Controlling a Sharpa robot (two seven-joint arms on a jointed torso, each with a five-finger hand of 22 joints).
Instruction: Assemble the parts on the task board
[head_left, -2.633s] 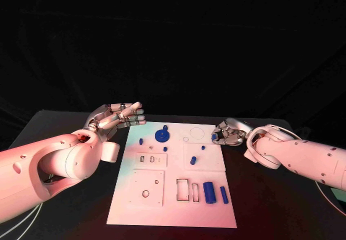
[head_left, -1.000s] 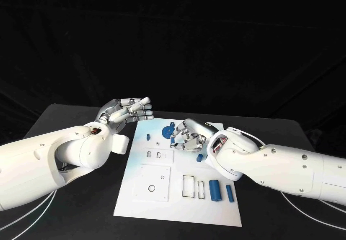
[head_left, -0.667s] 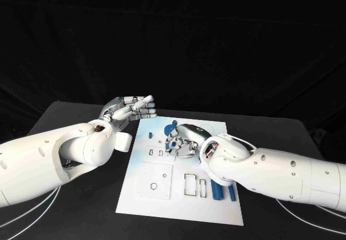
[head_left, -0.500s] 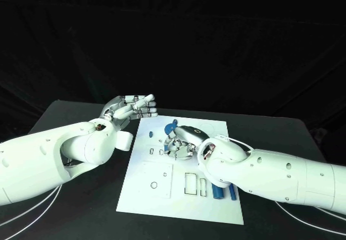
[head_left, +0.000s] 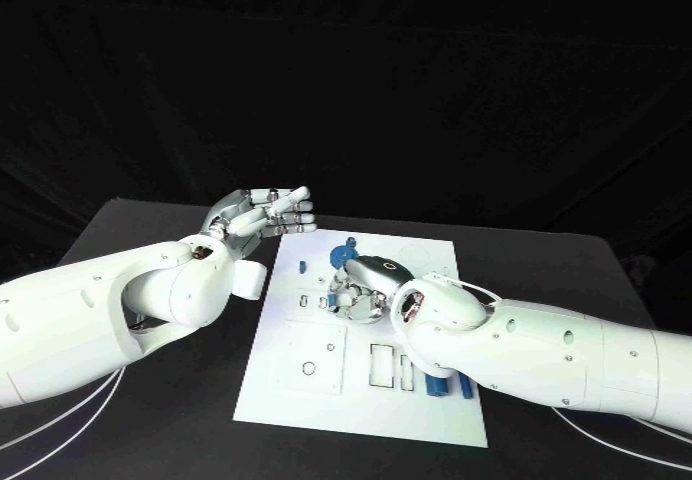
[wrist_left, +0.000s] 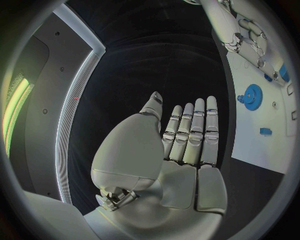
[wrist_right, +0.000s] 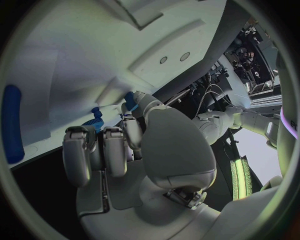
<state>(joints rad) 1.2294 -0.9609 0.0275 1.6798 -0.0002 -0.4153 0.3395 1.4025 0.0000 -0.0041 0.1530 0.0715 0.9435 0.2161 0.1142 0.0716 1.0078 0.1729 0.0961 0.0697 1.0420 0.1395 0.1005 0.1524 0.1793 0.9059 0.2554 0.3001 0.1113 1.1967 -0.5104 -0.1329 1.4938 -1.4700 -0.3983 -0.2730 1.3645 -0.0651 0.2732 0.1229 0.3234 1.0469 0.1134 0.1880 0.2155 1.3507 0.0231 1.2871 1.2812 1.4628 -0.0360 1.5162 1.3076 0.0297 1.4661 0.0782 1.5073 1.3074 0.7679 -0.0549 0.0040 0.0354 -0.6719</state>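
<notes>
While my right hand (head_left: 361, 290) pinches a small blue part (wrist_right: 129, 102) over the task board (head_left: 325, 405) centre, left hand (head_left: 260, 215) hovers spread at 10 o'clock; gear (head_left: 342, 254) seated, cylinders (head_left: 440, 385) remain loose.

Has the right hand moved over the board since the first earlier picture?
Yes. The right hand was at the right edge of the board, and it now hangs over the board's middle, close to the blue gear.
</notes>
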